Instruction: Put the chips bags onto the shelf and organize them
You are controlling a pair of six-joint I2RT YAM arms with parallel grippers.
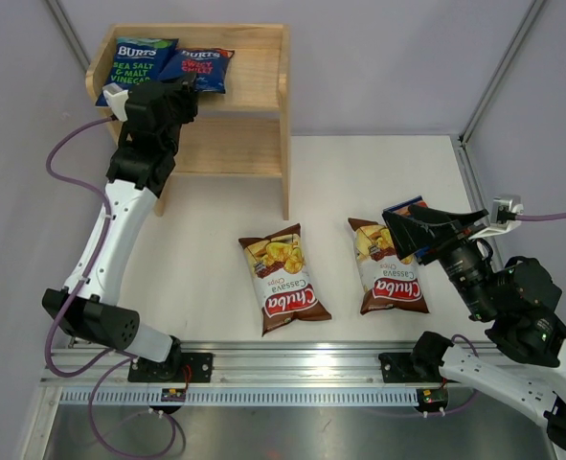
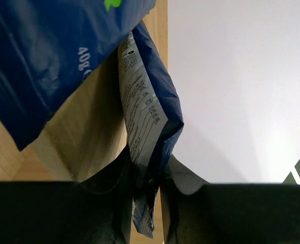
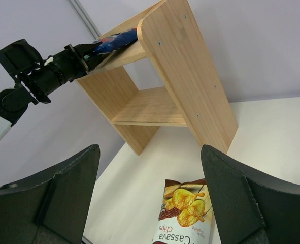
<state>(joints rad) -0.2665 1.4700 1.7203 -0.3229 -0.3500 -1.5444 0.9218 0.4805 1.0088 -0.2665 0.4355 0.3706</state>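
The wooden shelf [image 1: 254, 115] stands at the back left. A blue Burts bag with green text [image 1: 137, 65] lies on its top tier. A second Burts bag with a red label [image 1: 198, 67] lies beside it. My left gripper [image 1: 182, 99] is shut on the near edge of that second bag [image 2: 145, 117]. Two Chuba bags [image 1: 281, 280] [image 1: 386, 268] lie flat on the table. My right gripper [image 1: 415, 233] is open and empty, high above the right Chuba bag. A corner of a third blue bag [image 1: 407, 205] shows behind it. In the right wrist view a Chuba bag [image 3: 182, 218] lies below the open gripper [image 3: 150, 148].
The shelf's lower tier [image 1: 227, 146] holds nothing that I can see. Grey walls close the back and sides. A metal rail [image 1: 292, 364] runs along the near edge by the arm bases.
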